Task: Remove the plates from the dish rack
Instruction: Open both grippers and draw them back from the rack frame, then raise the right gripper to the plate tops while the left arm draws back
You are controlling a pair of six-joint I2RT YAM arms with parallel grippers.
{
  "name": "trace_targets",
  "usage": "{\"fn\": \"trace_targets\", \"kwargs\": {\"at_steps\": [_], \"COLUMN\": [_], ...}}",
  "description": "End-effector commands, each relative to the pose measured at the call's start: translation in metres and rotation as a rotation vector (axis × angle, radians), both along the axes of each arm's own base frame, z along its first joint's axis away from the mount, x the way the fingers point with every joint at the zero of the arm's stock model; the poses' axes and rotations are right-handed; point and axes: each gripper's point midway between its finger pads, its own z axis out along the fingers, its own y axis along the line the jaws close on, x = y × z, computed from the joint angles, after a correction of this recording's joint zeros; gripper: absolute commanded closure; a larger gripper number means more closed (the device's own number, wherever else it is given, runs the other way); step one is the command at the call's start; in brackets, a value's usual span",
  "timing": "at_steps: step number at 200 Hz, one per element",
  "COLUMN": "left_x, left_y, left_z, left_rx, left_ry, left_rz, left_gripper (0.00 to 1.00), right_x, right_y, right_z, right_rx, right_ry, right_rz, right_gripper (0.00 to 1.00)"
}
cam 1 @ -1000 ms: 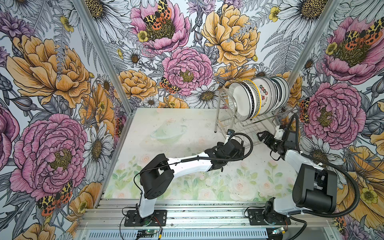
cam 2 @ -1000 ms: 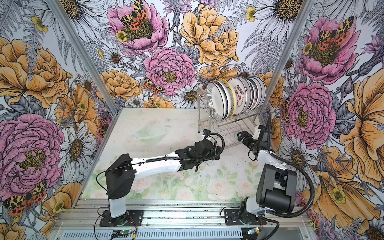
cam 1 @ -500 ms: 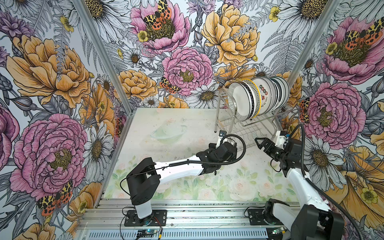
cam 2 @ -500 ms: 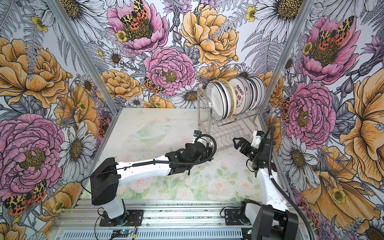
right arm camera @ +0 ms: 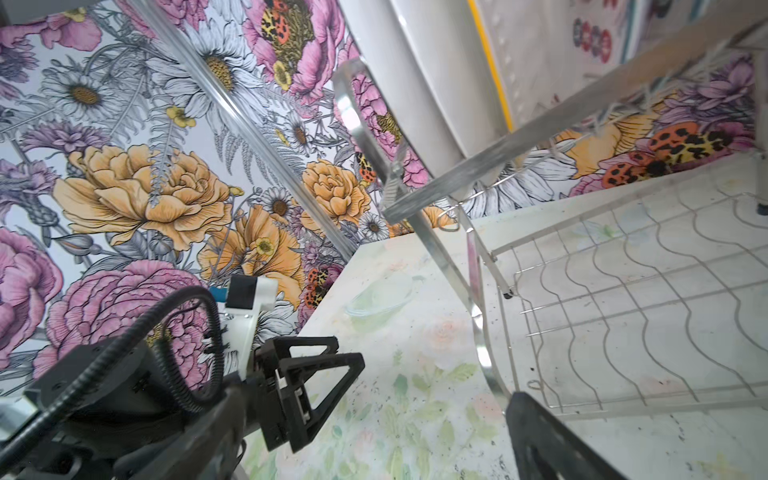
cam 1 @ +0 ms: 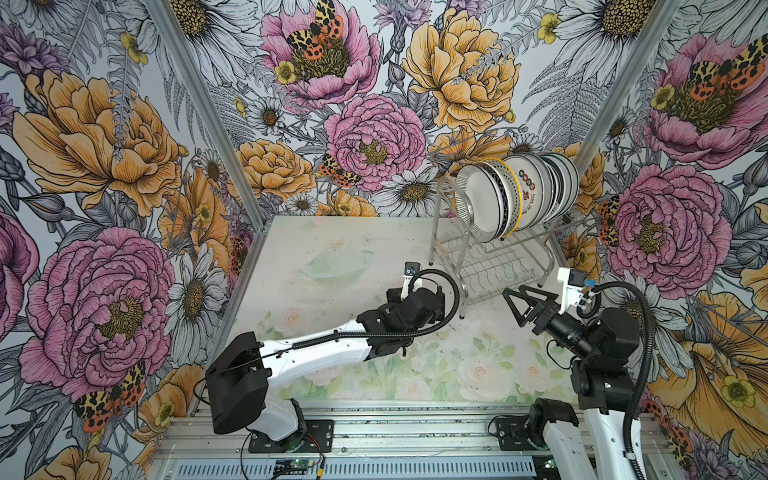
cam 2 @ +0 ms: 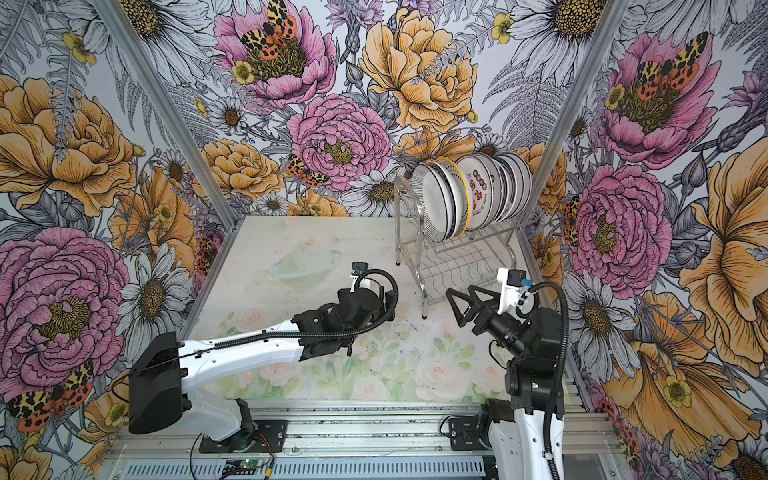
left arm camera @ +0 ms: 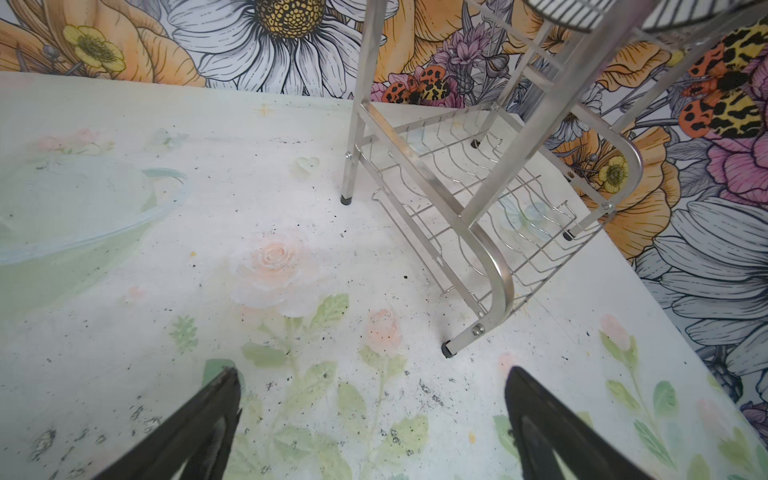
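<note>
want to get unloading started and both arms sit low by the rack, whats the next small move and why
Probably raise the right gripper toward the end plate of the row. All the plates stand on the upper tier of the dish rack, while it and the left gripper sit open and empty down by the lower tier.

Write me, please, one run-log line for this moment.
plates: upright in dish rack upper tier | lower tier: bare | left pincer: open, empty, above table near rack | right pincer: open, empty, beside rack
</note>
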Motion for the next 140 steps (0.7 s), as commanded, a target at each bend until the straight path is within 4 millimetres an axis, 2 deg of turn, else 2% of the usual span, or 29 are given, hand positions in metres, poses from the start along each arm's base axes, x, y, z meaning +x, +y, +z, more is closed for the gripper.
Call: {"fn": "trace_targets", "kwargs": {"at_steps": [1, 40, 55, 72, 87, 117, 140], "left_x": [0.002, 0.0, 0.003, 0.008, 0.014, 0.024, 0.031], "left_y": [0.027, 0.057, 0.069, 0.08, 0.088, 0.103, 0.106], "left_z": [0.013, 0.024, 0.023, 0.02, 0.017, 0.013, 0.008], "left_rx": [-0.025, -0.057, -0.06, -0.058, -0.047, -0.015, -0.016], "left_ry": [-0.029, -0.049, -0.048, -0.034, -0.025, -0.022, -0.008], "left_rz": [0.076, 0.121, 0.14, 0.155, 0.17, 0.209, 0.214], "left_gripper": [0.01, 0.01, 0.01, 0.01, 0.01, 0.01, 0.01], "right_x": [-0.02, -0.011, -0.001, 0.008, 0.02, 0.043, 0.068], "right_y": [0.015, 0.021, 0.009, -0.004, -0.009, -0.02, -0.024], "right_z": [0.057, 0.131, 0.16, 0.184, 0.195, 0.204, 0.214], "right_rx": [0.026, 0.008, -0.029, -0.054, -0.052, -0.108, -0.155], "right_ry": [-0.089, -0.187, -0.276, -0.335, -0.337, -0.359, -0.357], "right_rz": [0.088, 0.11, -0.006, -0.109, -0.144, -0.247, -0.293], "right_gripper": [0.01, 0.01, 0.01, 0.01, 0.01, 0.01, 0.01]}}
